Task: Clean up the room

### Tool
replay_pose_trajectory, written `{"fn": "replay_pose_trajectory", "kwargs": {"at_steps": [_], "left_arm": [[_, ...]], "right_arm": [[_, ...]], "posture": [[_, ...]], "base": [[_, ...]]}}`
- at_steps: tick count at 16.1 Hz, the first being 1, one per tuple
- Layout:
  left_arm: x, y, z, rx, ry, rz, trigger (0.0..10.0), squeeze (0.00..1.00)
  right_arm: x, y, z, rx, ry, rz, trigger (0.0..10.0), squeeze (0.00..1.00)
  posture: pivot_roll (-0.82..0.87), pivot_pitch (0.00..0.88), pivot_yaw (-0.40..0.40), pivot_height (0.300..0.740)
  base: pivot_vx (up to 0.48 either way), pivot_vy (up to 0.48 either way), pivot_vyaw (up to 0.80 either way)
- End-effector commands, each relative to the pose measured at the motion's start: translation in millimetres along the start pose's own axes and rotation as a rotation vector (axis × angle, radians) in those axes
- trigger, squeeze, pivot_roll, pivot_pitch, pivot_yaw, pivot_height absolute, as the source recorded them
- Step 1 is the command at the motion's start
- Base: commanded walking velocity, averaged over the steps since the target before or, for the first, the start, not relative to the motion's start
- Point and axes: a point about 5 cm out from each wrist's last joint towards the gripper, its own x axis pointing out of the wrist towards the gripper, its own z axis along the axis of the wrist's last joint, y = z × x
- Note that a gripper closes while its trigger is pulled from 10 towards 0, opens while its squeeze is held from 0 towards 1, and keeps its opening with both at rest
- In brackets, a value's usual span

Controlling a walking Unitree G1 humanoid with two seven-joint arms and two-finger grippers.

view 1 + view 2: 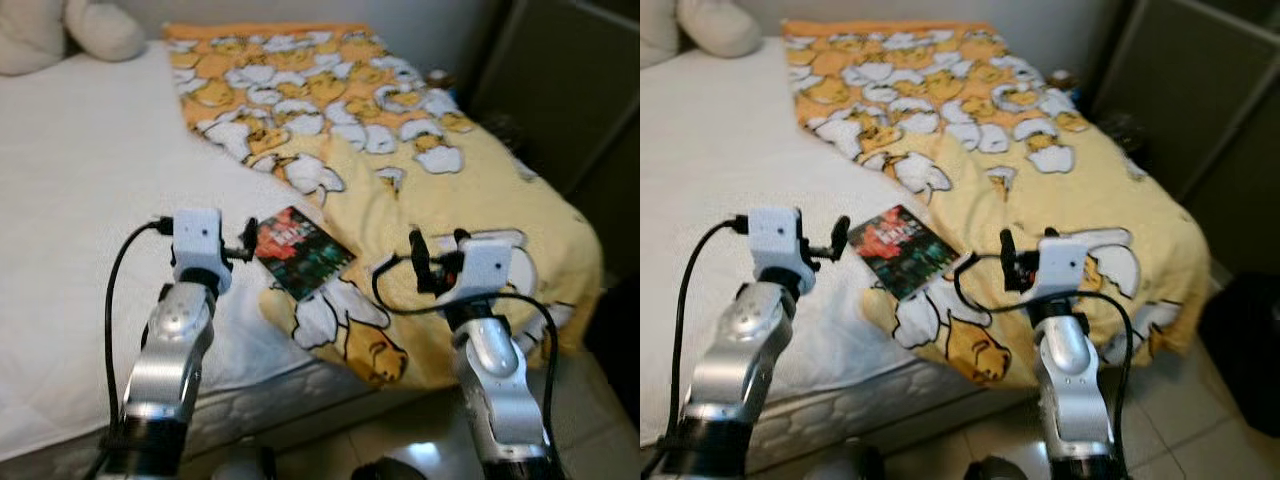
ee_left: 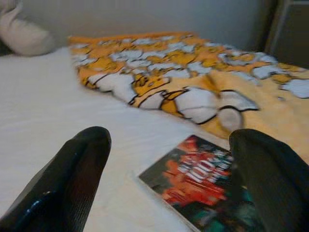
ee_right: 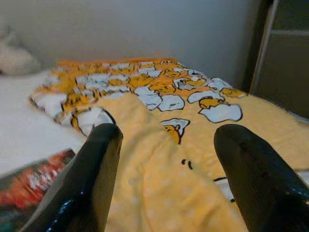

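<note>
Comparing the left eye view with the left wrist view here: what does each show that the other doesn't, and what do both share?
Left eye alone: both silver arms, the left gripper and right gripper raised over the bed edge, the mattress side, floor tiles and a dark cabinet.

Left wrist alone: its own black fingers close up, spread apart.

Both: the book, yellow patterned blanket, white sheet and a pillow.

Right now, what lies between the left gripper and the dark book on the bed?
Only bare white sheet, seen in the left wrist view between the left gripper and the dark red-lettered book.
</note>
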Motion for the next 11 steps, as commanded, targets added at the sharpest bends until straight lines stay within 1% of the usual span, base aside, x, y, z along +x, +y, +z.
{"fn": "replay_pose_trajectory", "kwargs": {"at_steps": [1, 2, 3, 4, 5, 6, 8, 9, 11], "left_arm": [[-7.0, -0.3, 0.5, 0.02, -0.005, -0.012, 10.0, 0.0], [-11.9, -2.0, 1.0, 0.008, -0.006, -0.016, 10.0, 0.0], [-13.0, -4.4, 4.6, 0.001, -0.018, -0.016, 10.0, 0.0], [-10.0, -8.0, 7.5, 0.002, -0.021, -0.008, 10.0, 0.0], [-7.2, -12.6, 7.8, -0.009, -0.023, -0.014, 10.0, 0.0], [-6.4, -14.9, 5.8, -0.018, -0.016, -0.017, 10.0, 0.0], [-7.5, -15.7, 0.2, -0.027, 0.012, -0.017, 10.0, 0.0], [-5.2, -16.8, -1.0, -0.012, 0.022, -0.029, 10.0, 0.0], [2.9, -12.4, -4.4, -0.015, 0.052, -0.02, 10.0, 0.0]], "right_arm": [[3.0, -6.2, 0.2, 0.043, 0.012, -0.012, 10.0, 1.0], [4.6, -6.1, 0.1, 0.029, 0.015, 0.005, 10.0, 1.0], [7.3, -5.6, 0.7, 0.018, 0.017, 0.016, 10.0, 0.22], [12.5, -5.8, 2.9, 0.005, 0.007, 0.015, 10.0, 0.0], [18.2, -4.5, 6.2, -0.012, -0.003, 0.03, 10.0, 0.0], [21.6, -3.3, 9.4, -0.003, -0.016, 0.044, 10.0, 0.0], [24.8, -5.0, 13.5, -0.002, -0.025, 0.036, 10.0, 0.0], [24.8, -3.3, 12.2, -0.008, -0.014, 0.048, 10.0, 0.0], [23.9, 4.9, 5.2, -0.019, 0.011, 0.076, 10.0, 0.0]], "posture": [[0.07, 0.0, -0.021, 0.71], [0.07, 0.0, -0.019, 0.71], [0.07, 0.0, -0.016, 0.71], [0.07, 0.0, -0.013, 0.71], [0.06, 0.0, -0.008, 0.71], [0.05, 0.0, -0.002, 0.71], [0.05, 0.0, -0.01, 0.71], [0.06, 0.0, -0.023, 0.71], [0.07, 0.0, -0.036, 0.71]], "base": [[0.0, 0.0, 0.0], [0.0, 0.0, 0.0], [0.0, 0.0, 0.0], [0.0, -0.48, 0.0], [0.0, -0.48, 0.0], [0.0, -0.48, 0.46], [0.0, -0.474, 0.72], [0.0, -0.304, 0.71], [0.0, 0.0, 0.65]]}}
